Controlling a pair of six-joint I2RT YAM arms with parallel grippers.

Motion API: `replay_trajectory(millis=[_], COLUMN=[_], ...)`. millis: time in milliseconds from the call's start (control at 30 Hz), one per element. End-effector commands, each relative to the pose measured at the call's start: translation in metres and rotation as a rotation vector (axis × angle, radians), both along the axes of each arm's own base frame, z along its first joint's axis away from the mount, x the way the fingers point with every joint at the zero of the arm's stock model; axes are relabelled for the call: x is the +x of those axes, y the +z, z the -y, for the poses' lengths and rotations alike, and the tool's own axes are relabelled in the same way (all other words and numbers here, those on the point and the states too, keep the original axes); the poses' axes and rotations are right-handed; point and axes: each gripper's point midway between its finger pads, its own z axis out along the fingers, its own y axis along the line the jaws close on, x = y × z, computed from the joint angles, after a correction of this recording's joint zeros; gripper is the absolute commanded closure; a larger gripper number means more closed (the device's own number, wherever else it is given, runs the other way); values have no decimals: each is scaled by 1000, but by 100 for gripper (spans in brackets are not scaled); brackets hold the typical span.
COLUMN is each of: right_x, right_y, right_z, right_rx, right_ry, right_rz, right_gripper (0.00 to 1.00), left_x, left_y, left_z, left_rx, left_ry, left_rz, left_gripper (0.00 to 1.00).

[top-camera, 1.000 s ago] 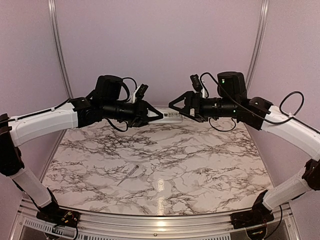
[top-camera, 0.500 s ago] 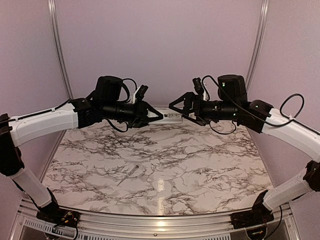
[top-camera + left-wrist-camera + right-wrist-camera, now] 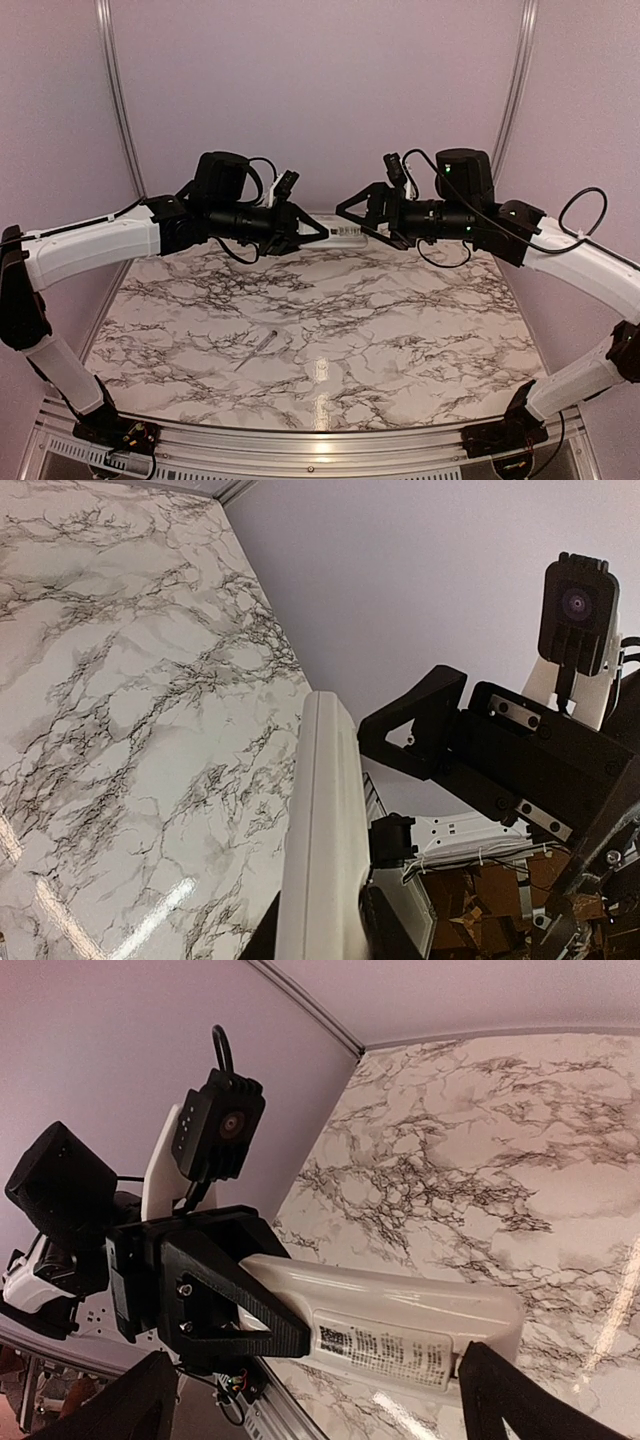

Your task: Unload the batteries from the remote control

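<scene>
The white remote control (image 3: 344,232) hangs in the air above the far side of the table, and my left gripper (image 3: 320,232) is shut on its left end. In the left wrist view the remote control (image 3: 322,820) shows edge-on, rising from between the dark fingers (image 3: 395,935). My right gripper (image 3: 354,222) faces it from the right with its jaws wide open. In the right wrist view the remote control (image 3: 400,1315) lies across in front of the open right gripper (image 3: 330,1405), its labelled back toward the camera. No batteries show.
A thin pale grey stick (image 3: 258,349) lies on the marble table (image 3: 400,330) left of centre. Purple walls close in the back and sides. A metal rail (image 3: 320,450) runs along the near edge between the arm bases.
My right gripper's jaws have spread wider. The left arm and the remote control have barely moved.
</scene>
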Motion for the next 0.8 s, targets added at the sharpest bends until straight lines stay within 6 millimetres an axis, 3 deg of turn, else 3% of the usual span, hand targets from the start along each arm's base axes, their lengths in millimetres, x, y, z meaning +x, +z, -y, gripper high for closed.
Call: replay_trajectory(millis=[0,267,533,767], right_x=[-3,1,4,4], right_y=[8,-3,-12,-33], right_z=[-9,-9,-8,-11], right_rx=[21,-9,-30,-73], right_ry=[38,21,3,13], right_rz=[8,-11,-37,-93], right_gripper=[4,4,4,4], left_x=[-2,-2,-10,-13], left_y=[21,24,39,55], left_z=[8,9,10,11], left_rx=[-51,-60,-116,-174], left_ry=[-36,-42,-82,-109], left_rz=[37,46,84,127], left_gripper=[100,100,100,100])
